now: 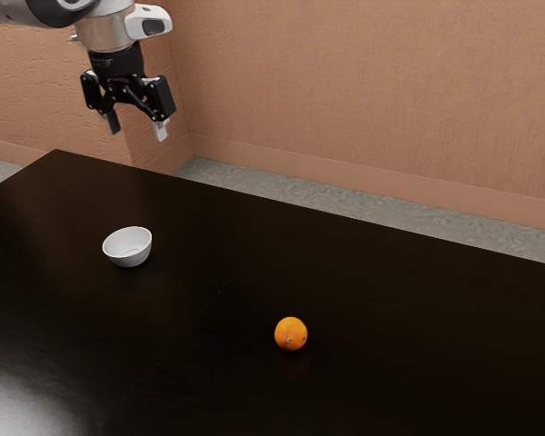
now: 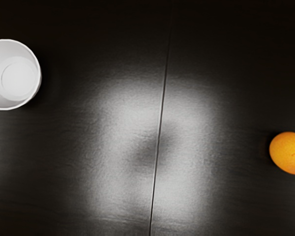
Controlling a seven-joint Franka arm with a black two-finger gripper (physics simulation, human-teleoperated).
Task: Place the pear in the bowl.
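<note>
High over the far edge of the table, at the exterior view's upper left, my gripper [image 1: 137, 127] is open, its two fingers wide apart with nothing between them. The white bowl [image 1: 128, 258] stands upright on the table, below the gripper's height. A round orange fruit [image 1: 291, 333] lies on the table toward the exterior view's right of the bowl, apart from it; no pear shape can be made out. In the wrist view the bowl [image 2: 17, 78] has a bare inside, and the orange fruit [image 2: 289, 152] is cut off by the picture's edge.
A dark, glossy table [image 1: 363, 272] carries both things, with a thin seam [image 2: 161, 110] running between bowl and fruit. Behind the table rises a reddish-brown wall [image 1: 363, 91], with grey floor [image 1: 300, 193] at its foot.
</note>
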